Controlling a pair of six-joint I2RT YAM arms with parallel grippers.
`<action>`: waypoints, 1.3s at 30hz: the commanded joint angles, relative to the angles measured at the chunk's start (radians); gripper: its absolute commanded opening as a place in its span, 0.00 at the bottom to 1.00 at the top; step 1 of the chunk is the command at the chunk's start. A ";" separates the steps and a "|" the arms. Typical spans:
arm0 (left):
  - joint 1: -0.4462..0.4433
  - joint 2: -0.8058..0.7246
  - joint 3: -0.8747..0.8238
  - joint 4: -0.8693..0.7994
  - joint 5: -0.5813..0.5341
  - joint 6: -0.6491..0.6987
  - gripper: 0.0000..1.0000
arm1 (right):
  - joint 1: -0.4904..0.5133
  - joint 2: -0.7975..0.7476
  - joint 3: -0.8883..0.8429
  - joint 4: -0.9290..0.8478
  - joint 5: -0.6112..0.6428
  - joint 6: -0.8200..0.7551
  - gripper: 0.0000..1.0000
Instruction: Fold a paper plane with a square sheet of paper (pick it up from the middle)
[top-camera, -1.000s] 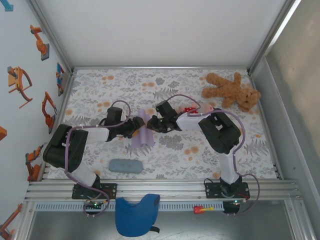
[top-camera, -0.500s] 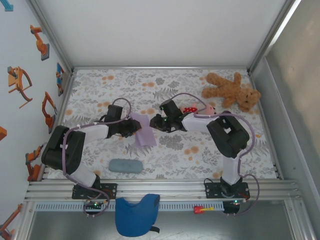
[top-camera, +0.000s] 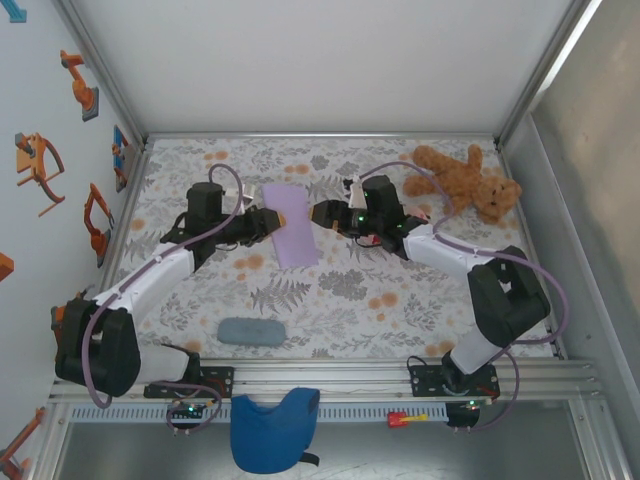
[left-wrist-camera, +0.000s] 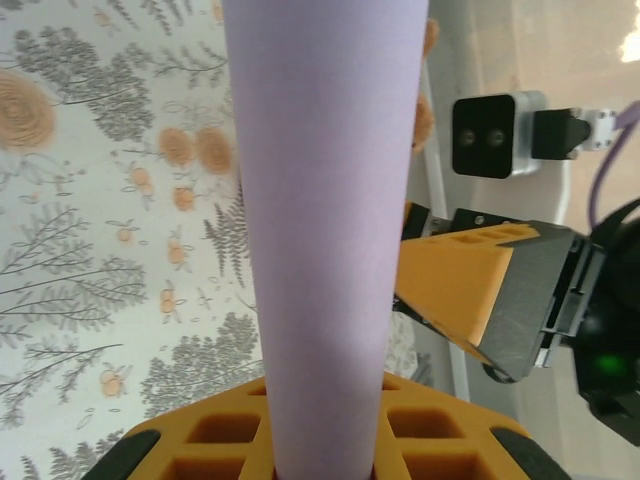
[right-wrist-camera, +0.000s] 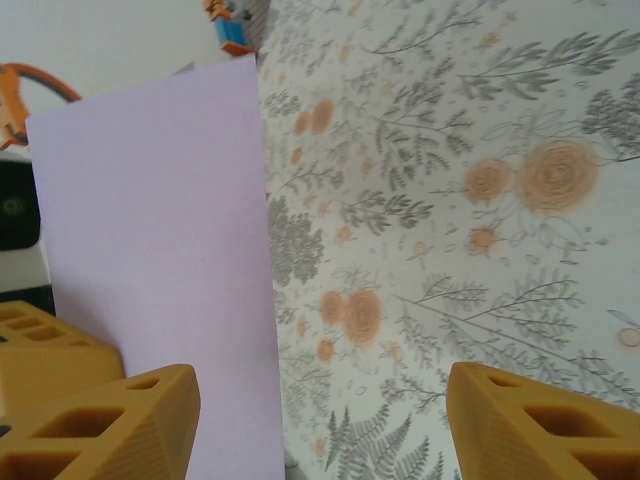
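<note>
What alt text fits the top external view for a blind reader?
Seen from above, the left claw grips a lavender sheet of paper, folded to an oblong, over a floral table, while the right claw faces it from the right. A brown teddy bear lies at the far right and a grey-blue pad near the front.

The left arm (top-camera: 150, 280) folds back at its elbow near the left bench edge, and its forearm then runs up and to the right toward the middle. Its wrist is turned so that the left jaws point right, and they are closed on the left edge of the sheet (top-camera: 290, 230).

The right arm (top-camera: 450, 250) mirrors this, bending at its elbow on the right, with the forearm stretched up and to the left. The right jaws point left toward the left jaws and stand wide apart. In the right wrist view both orange fingers (right-wrist-camera: 100, 420) are spread to the frame's corners.
</note>
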 joint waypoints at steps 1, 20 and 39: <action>0.012 -0.006 0.024 -0.010 0.088 0.005 0.21 | 0.000 -0.026 0.001 0.063 -0.122 -0.009 0.66; 0.026 0.052 0.033 -0.020 0.121 0.003 0.20 | -0.001 -0.041 0.018 0.046 -0.210 -0.037 0.29; 0.054 -0.010 0.022 -0.193 -0.082 0.082 0.83 | -0.011 -0.119 0.072 -0.196 -0.066 -0.114 0.00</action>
